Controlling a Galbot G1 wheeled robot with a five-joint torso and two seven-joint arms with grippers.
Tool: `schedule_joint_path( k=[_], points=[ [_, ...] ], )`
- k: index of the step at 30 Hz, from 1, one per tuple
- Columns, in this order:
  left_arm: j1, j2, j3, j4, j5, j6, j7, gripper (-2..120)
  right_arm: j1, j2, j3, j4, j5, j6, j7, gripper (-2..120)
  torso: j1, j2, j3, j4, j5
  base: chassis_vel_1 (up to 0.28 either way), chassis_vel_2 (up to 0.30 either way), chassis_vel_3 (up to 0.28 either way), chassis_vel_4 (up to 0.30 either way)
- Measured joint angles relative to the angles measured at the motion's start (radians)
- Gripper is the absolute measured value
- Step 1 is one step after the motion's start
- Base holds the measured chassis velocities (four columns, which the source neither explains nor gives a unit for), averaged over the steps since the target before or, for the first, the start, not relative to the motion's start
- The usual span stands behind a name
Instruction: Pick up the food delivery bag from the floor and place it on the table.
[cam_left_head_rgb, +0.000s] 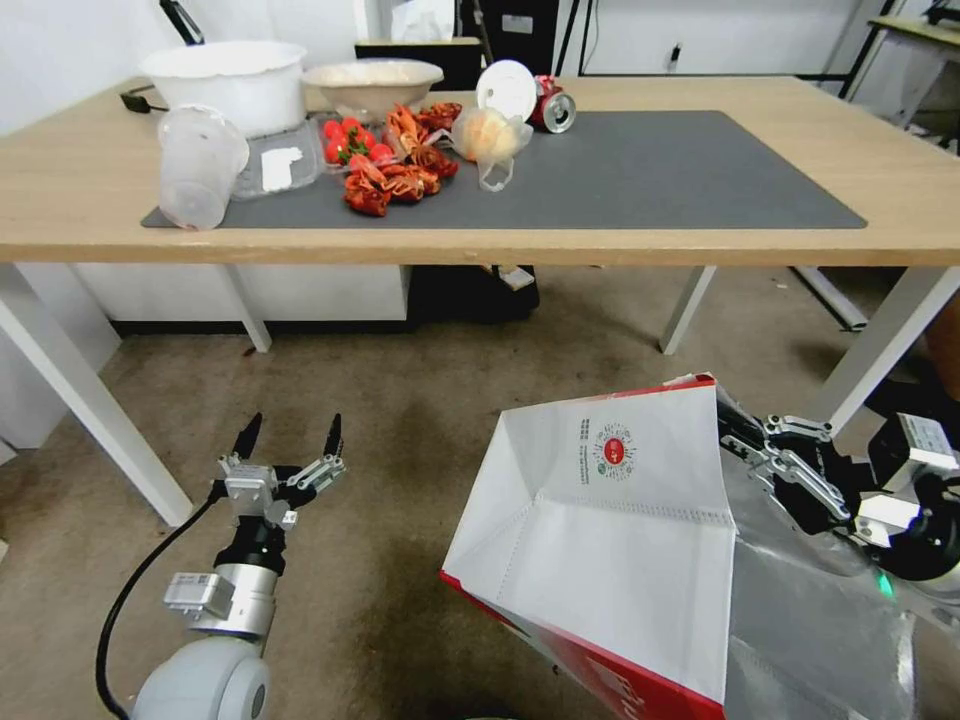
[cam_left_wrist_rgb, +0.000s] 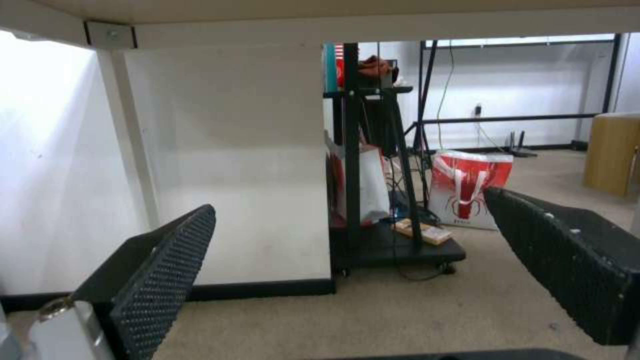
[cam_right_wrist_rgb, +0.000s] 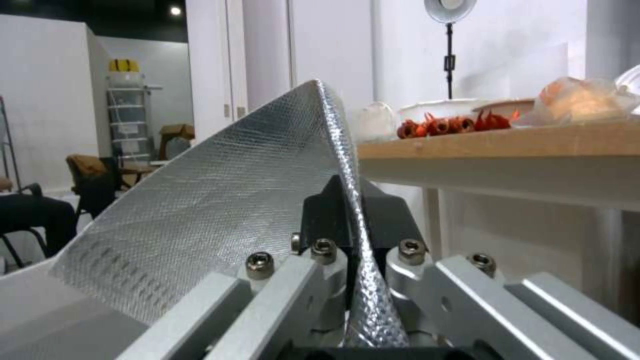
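The food delivery bag (cam_left_head_rgb: 610, 530) is held tilted above the floor (cam_left_head_rgb: 400, 420), in front of the table (cam_left_head_rgb: 80, 190) and below its edge, with its white panel and red logo facing up. Its foil-lined rim (cam_right_wrist_rgb: 267, 165) is pinched between the clenched fingers of the right gripper (cam_left_head_rgb: 735, 430) at the bag's right side. The left gripper (cam_left_head_rgb: 290, 440) is held low over the floor at the left, its fingers (cam_left_wrist_rgb: 167, 260) spread apart and empty
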Motion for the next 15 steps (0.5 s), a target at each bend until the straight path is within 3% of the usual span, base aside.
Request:
schedule_joint_path(
  k=[15],
  points=[
    [0.024, 0.003, -0.023, -0.045, 0.039, 0.071, -0.003, 100, 0.003, 0.005, 0.007, -0.014, 0.006, -0.004, -0.018, 0, 0.014, 0.058, 0.044, 0.0, 0.0001, 0.0, 0.0, 0.0, 0.0]
  ],
)
